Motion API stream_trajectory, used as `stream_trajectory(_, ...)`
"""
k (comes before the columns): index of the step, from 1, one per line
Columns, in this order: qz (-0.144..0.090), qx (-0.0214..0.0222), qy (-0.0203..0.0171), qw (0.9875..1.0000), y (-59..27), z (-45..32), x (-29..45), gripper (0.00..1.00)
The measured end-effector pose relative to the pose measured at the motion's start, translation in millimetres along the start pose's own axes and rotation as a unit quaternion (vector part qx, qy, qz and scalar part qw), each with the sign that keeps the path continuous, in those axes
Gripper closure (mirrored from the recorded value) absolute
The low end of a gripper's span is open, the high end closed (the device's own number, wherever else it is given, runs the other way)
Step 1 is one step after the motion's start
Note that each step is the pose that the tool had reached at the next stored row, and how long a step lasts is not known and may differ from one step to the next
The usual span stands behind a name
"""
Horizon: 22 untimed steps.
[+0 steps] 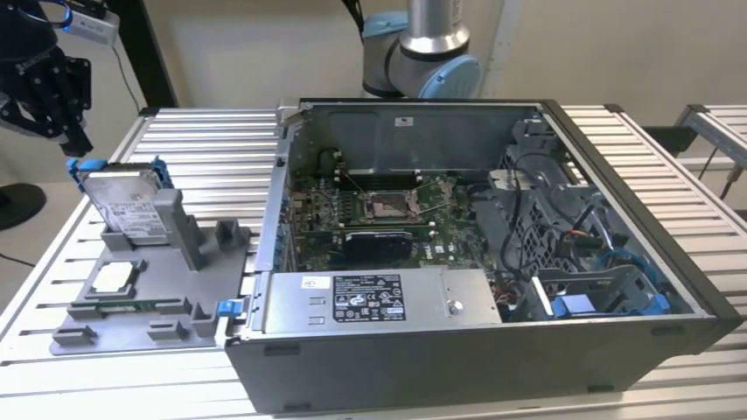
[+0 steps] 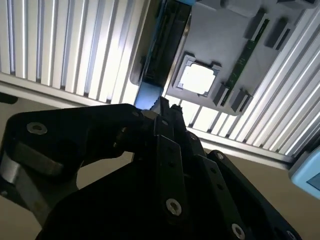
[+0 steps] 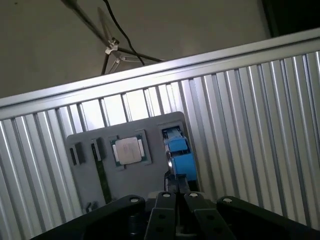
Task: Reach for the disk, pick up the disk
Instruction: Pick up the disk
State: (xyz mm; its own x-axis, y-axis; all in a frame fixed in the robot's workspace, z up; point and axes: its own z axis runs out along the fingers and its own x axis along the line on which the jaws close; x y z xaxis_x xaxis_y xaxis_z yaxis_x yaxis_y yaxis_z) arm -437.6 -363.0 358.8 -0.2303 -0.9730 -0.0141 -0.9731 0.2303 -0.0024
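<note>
Up at the exterior view's left, the black, hinge-linked metal gripper [image 1: 77,149] hangs just over the upper corner of the disk [image 1: 126,206], a flat rectangular silver metal hard drive with a white printed label and a blue plastic bracket along its edges. Whether the two touch, I cannot tell, but the gripper is parted, not closed on anything. The single disk stands upright on its edge, slotted into a matte grey moulded plastic fixture [image 1: 175,289] with blocky raised posts. On that fixture's flat part lie one small square chip with a shiny silver lid [image 1: 114,277] and, just beside it, one thin green circuit strip [image 1: 129,305]. In the first wrist view the bracket's blue top [image 3: 179,152] sits right in front of the gripper's dark tip. The fixture rests on a ribbed table of long, bright aluminium slats [image 1: 210,140]. Beside it, toward the exterior view's right, sits one open grey sheet-metal computer case [image 1: 467,367], holding a green board and one grey box with a white sticker [image 1: 386,302]. Behind the case rises one arm column in silver tube and pale blue caps [image 1: 426,52].
</note>
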Motion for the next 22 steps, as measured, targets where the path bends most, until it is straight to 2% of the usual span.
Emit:
stream_trajectory(12,0.0,0.0001,0.0,1.0,-1.0,0.4,-0.3,0.0)
stream_trajectory(16,-0.006,0.0002,0.0007,1.0,-1.1,8.4,-2.9,0.0)
stream_trajectory(22,-0.04,-0.0003,0.0007,0.9992,-1.3,19.3,-3.0,0.0)
